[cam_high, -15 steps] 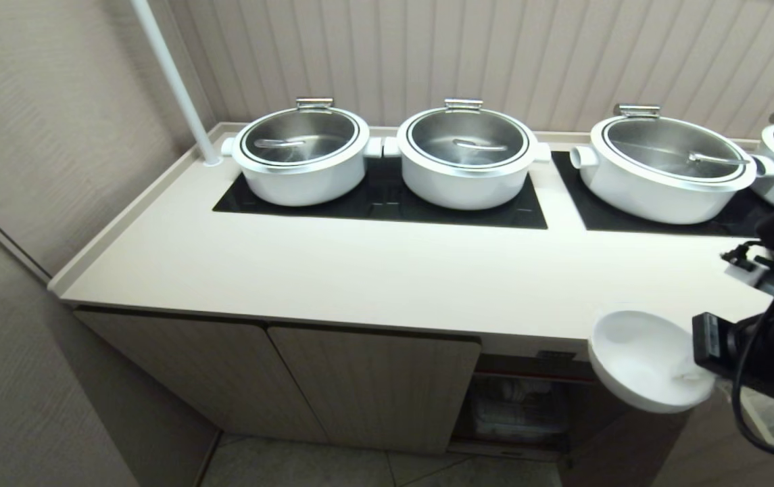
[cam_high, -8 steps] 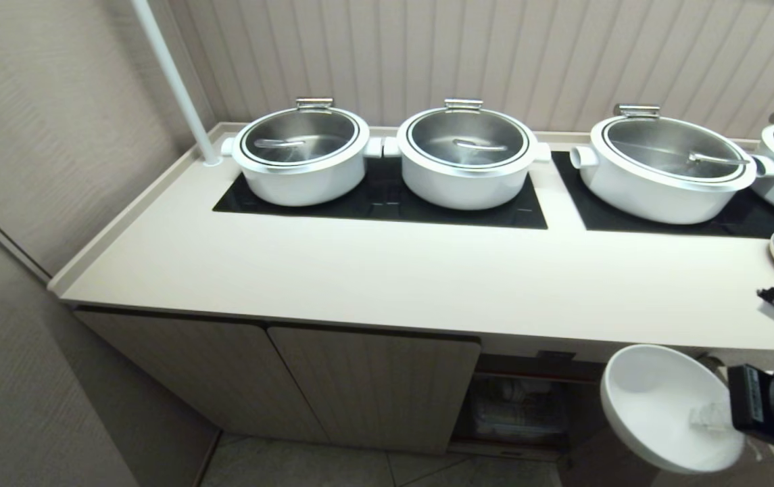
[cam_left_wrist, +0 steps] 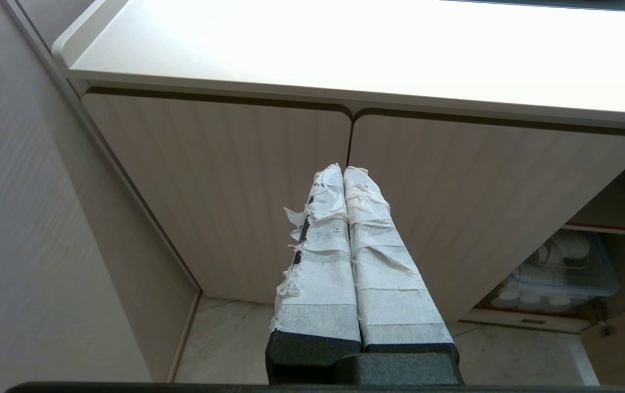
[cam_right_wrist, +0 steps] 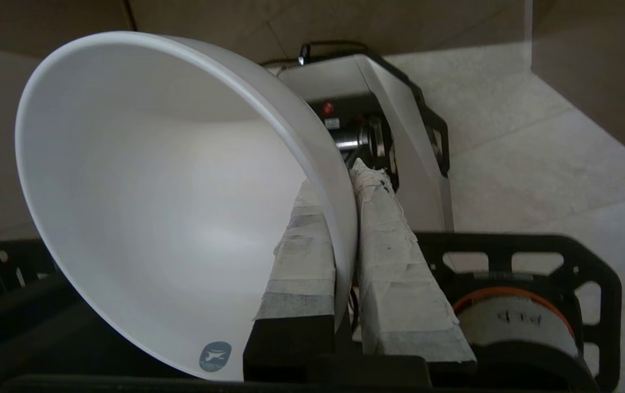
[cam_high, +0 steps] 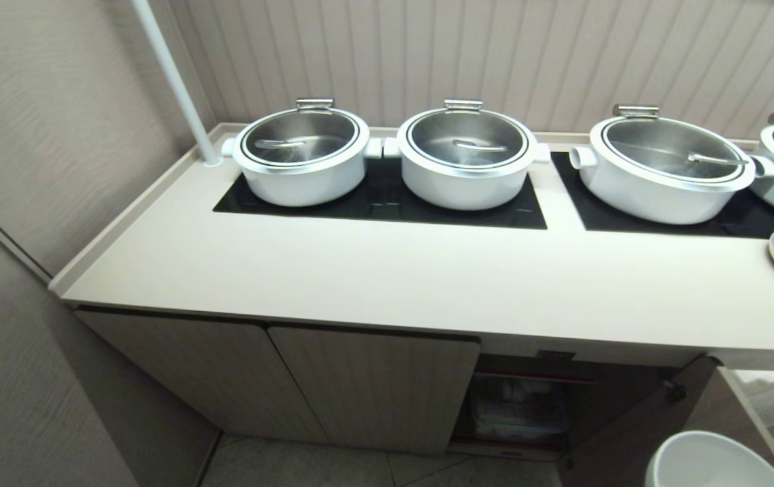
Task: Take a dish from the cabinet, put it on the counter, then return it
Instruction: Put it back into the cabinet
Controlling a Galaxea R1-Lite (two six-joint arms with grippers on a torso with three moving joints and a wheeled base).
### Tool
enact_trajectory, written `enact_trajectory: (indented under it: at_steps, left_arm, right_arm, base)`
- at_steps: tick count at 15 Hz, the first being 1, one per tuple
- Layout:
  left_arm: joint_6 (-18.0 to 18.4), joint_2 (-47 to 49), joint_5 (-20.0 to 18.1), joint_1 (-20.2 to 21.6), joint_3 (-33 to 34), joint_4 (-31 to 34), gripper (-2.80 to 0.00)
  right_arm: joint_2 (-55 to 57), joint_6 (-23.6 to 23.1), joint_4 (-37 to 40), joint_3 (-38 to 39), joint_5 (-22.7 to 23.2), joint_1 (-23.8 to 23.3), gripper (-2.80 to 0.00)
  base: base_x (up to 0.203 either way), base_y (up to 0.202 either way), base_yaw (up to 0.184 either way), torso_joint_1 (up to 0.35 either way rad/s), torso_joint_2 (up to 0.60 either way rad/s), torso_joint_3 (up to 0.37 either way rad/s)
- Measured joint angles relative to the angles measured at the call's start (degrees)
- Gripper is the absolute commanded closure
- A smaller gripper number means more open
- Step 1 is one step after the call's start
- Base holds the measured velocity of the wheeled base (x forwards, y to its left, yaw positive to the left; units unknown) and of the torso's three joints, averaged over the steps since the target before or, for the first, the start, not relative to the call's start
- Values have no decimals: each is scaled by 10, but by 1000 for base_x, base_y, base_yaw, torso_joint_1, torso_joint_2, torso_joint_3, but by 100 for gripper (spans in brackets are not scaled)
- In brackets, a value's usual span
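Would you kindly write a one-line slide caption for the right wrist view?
Right gripper shut on the rim of the tilted glossy white round ceramic bowl, one taped finger inside, one outside.

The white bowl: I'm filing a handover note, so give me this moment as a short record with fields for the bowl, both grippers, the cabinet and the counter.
bowl: white bowl, tilted, wall pinched between the right gripper's fingers, one inside, one outside; in the head view only its rim shows, low, below counter level
right gripper: right gripper, shut on the bowl's wall
left gripper: left gripper, shut, empty, pointing at the closed cabinet doors
cabinet: cabinet, right compartment open, a clear bin of white dishes inside
counter: counter, bowl not on it; lidded white pots at the back
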Motion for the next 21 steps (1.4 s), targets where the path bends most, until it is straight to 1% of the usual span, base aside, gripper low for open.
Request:
enact_trajectory:
  at_steps: [4, 14, 21]
  left_arm:
    - [0, 0, 0, 0, 0, 0, 0]
    - [0, 0, 0, 0, 0, 0, 0]
    - [0, 0, 0, 0, 0, 0, 0]
  right_arm:
    - [-16, 1, 10, 2, -1, 11, 0]
    - [-19, -3, 8, 5, -10, 13, 0]
    - [-13, -4, 2, 2, -14, 27, 0]
  base:
    - [0, 0, 0, 0, 0, 0]
    - [0, 0, 0, 0, 0, 0]
    - [0, 0, 0, 0, 0, 0]
